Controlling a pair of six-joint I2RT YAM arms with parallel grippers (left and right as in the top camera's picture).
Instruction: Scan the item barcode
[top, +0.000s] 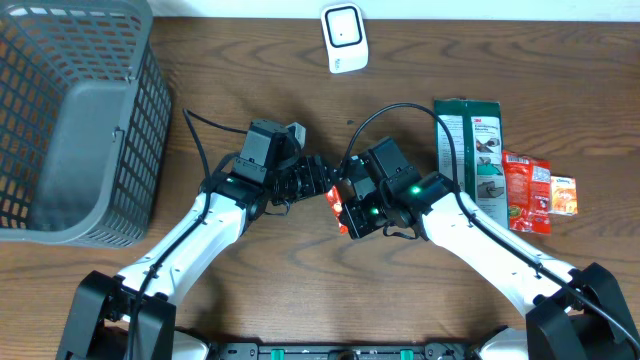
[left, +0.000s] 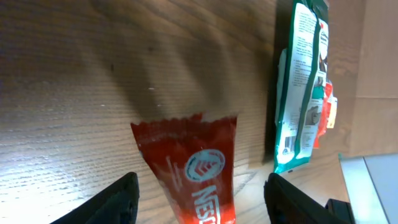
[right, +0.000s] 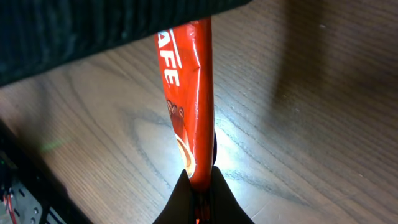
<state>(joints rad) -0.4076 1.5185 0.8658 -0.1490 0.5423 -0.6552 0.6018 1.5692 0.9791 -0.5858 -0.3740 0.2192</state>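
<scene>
1. Overhead, fixtures. A grey mesh basket (top: 80, 120) stands at the far left of the wooden table (top: 260, 70). A white scanner unit (top: 343, 37) sits at the far edge, centre, well apart from both arms.
2. Overhead, stock. A green package (top: 475, 160) lies flat at right. Red packets (top: 525, 190) lie against its right side, with a small orange packet (top: 564, 195) just beside them.
3. Overhead, arms. The left gripper (top: 318, 182) and right gripper (top: 345, 208) meet at the table's centre. The red Nescafe sachet (top: 337, 207) shows between them, largely covered by the right gripper's body.
4. Left wrist. The red Nescafe sachet (left: 193, 174) lies between the two black fingers (left: 118, 199), its serrated end pointing away. Bare wood shows between it and each finger. The left gripper (left: 202, 183) is released, its jaws spread on either side of the sachet and apart from it. The green package (left: 301, 93) appears at right.
5. Right wrist. The red Nescafe sachet (right: 193, 93) is seen at an angle, rising from the fingertips. The right gripper (right: 199, 190) is clenched, grasping the sachet's lower end. The sachet is clear of the table.
</scene>
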